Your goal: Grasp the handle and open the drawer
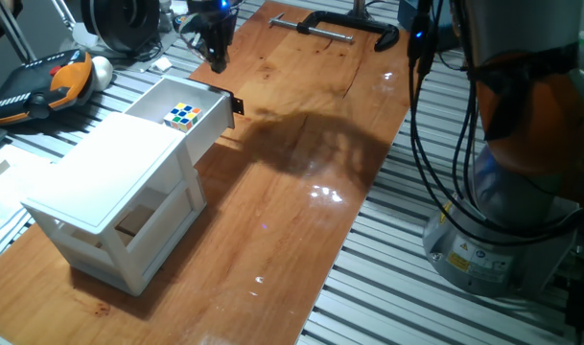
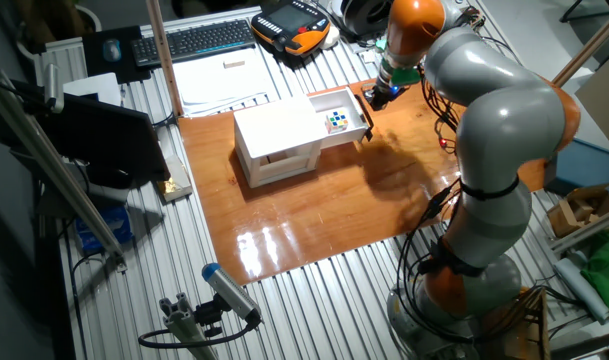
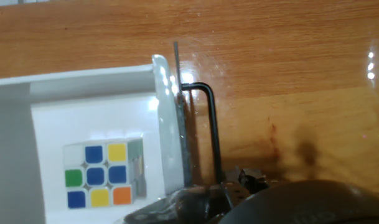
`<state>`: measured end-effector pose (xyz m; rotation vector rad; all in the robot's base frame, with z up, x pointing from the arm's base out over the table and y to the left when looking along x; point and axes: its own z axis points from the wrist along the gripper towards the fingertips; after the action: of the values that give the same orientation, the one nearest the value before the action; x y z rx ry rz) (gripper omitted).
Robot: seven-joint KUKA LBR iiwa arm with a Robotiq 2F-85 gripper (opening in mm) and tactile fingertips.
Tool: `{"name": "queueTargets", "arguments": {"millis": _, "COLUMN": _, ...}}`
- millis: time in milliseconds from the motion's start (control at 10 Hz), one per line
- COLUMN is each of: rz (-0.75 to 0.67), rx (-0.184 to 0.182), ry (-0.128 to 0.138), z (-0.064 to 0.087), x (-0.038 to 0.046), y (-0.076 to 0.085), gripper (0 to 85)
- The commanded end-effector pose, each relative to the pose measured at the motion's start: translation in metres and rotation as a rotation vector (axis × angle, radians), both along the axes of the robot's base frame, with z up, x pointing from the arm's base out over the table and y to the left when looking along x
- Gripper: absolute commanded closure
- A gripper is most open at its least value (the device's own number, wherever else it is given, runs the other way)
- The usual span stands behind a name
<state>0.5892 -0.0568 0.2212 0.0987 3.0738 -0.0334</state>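
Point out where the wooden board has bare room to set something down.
Free: the wide stretch of board from the drawer front to the robot base, and the near end beside the cabinet. Crowded: the far end, with the clamp, and around the handle below the gripper.

- The desk point(image 1: 301, 201) is varnished wood, glossy, with lamp glare.
- The drawer point(image 3: 83, 102) looks like smooth white plastic, slightly shiny.
- The handle point(image 3: 211, 130) is thin, black and matt.
- The cube point(image 3: 102, 176) has bright glossy stickers.
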Motion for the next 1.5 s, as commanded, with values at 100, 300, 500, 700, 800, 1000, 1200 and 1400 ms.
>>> {"name": "queueTargets", "arguments": {"millis": 100, "rz": -0.019, "rx": 0.015, "ry": -0.003, "z": 0.011, "x": -0.0090, "y": -0.004, "gripper": 84.3}}
{"name": "queueTargets", "arguments": {"millis": 300, "rz": -0.036, "rx": 0.017, "ry": 0.000, "z": 0.021, "x": -0.0178, "y": 0.001, "gripper": 84.3}}
{"name": "queueTargets", "arguments": {"millis": 500, "rz": -0.045, "rx": 0.008, "ry": 0.013, "z": 0.031, "x": -0.0233, "y": 0.014, "gripper": 84.3}}
{"name": "queueTargets", "arguments": {"millis": 700, "rz": -0.050, "rx": 0.010, "ry": 0.030, "z": 0.036, "x": -0.0271, "y": 0.027, "gripper": 84.3}}
{"name": "queueTargets", "arguments": {"millis": 800, "rz": -0.046, "rx": 0.009, "ry": 0.033, "z": 0.038, "x": -0.0293, "y": 0.031, "gripper": 84.3}}
{"name": "queueTargets", "arguments": {"millis": 1000, "rz": -0.027, "rx": 0.040, "ry": 0.051, "z": 0.039, "x": -0.0327, "y": 0.033, "gripper": 84.3}}
{"name": "queueTargets", "arguments": {"millis": 1200, "rz": -0.004, "rx": 0.030, "ry": 0.074, "z": 0.041, "x": -0.0346, "y": 0.034, "gripper": 84.3}}
{"name": "queueTargets", "arguments": {"millis": 1400, "rz": 0.000, "rx": 0.016, "ry": 0.092, "z": 0.042, "x": -0.0370, "y": 0.035, "gripper": 84.3}}
